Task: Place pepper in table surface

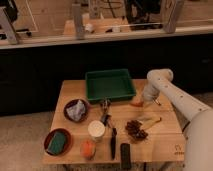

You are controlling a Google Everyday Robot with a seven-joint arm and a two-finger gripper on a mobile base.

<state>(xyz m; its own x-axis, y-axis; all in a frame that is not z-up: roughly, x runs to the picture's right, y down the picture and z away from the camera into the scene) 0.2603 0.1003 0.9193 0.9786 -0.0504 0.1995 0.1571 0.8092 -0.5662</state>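
The small, thin, orange-red pepper (pixel 136 104), curved and pointy, is on or just above the smooth light wooden table surface (pixel 162 139), at 4 o'clock from the deep green plastic tray (pixel 110 85). The gripper (pixel 143 101) on the round white arm is right beside the pepper, at its 3 o'clock. It is not clear whether the gripper squeezes the pepper or is loose. A round orange fruit (pixel 88 148) sits at 7 o'clock from the pepper.

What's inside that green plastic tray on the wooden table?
Nothing visible: the green plastic tray shows a bare floor, though its near wall hides a strip. The end effector sits outside it, beside its right corner, by the slim orange-red pepper.
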